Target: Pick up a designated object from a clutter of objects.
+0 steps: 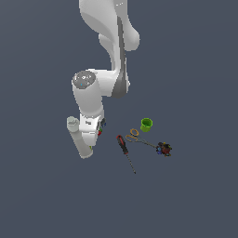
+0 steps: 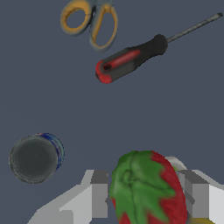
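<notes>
Strawberry (image 2: 146, 188) first, since that is your target: in the wrist view you see it sitting between the two grey fingers (image 2: 99, 194), green leafy top facing the camera, red flesh showing along one side. The fingers flank it closely on both sides, and the pads are touching its skin, actually pinching it and not only bracketing it. That straddling placement makes sense, because the fruit is small and round and wants a grip across its widest part. Away from the gripper (image 2: 146, 197) you can see a small dark round piece (image 2: 35, 157), the red-and-black screwdriver (image 2: 131, 59) and the orange-handled scissors (image 2: 89, 22), all well apart from the fingers, so nothing crowds the grasp.

In the exterior view the arm's hand hangs low just beside the white bottle (image 1: 80, 139), which lies tilted at the exterior view's left of the hand. You glimpse only a speck of red and green at the hand's edge; the fruit itself is mostly hidden. The green cup (image 1: 146, 124) and a dark multicoloured object (image 1: 164, 149) sit farther towards the exterior view's right. Judging by this, you are past the grasping step, with the strawberry already lifted clear of the surface.
</notes>
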